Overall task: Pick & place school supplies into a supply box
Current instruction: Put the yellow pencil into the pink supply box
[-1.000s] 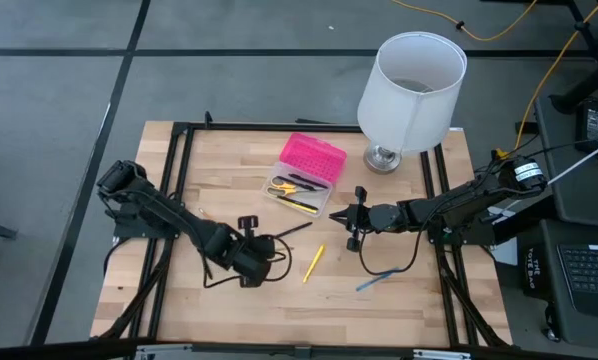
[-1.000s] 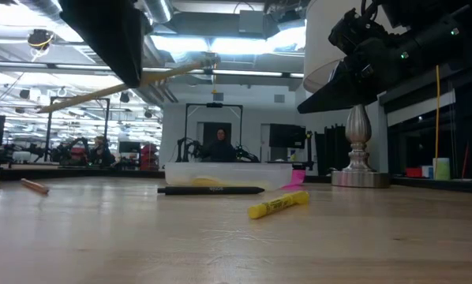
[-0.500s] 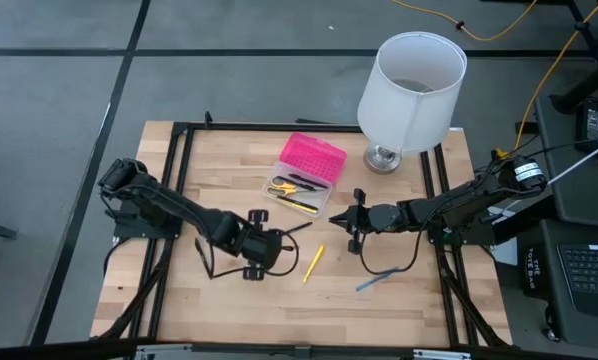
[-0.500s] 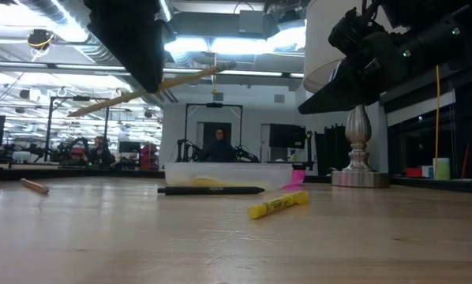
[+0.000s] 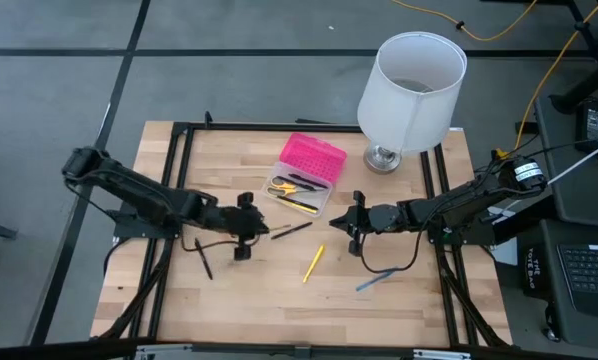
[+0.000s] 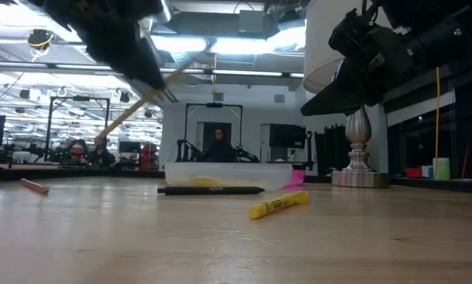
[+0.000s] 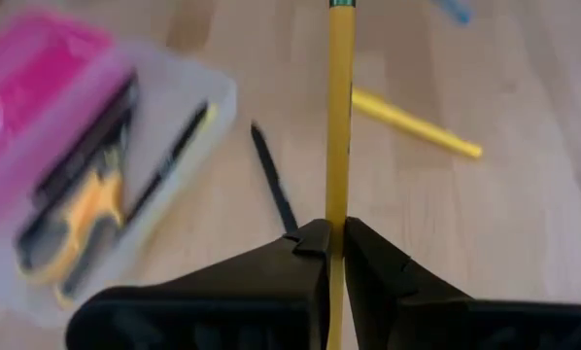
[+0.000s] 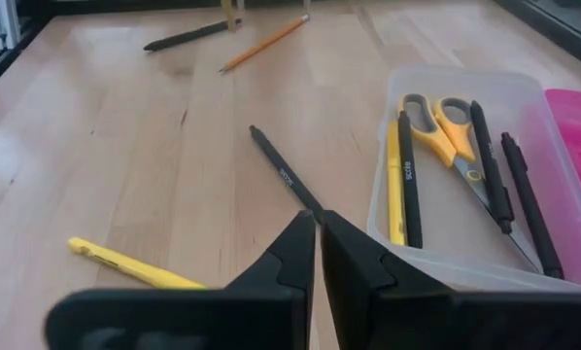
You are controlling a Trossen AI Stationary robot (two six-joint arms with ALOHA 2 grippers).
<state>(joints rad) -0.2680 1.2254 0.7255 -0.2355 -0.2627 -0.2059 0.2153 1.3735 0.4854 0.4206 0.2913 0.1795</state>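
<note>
Nearing supply box point(image 5: 306, 173), left tool point(image 5: 253, 228) gripping pencil point(image 7: 338, 146).

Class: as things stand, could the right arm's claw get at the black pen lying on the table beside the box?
Probably yes: the right claw hangs empty and shut by the black pen, nothing between.

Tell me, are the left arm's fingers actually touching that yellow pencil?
Touching. In the left wrist view the two fingers close on the yellow pencil from both sides, with no gap showing.
</note>
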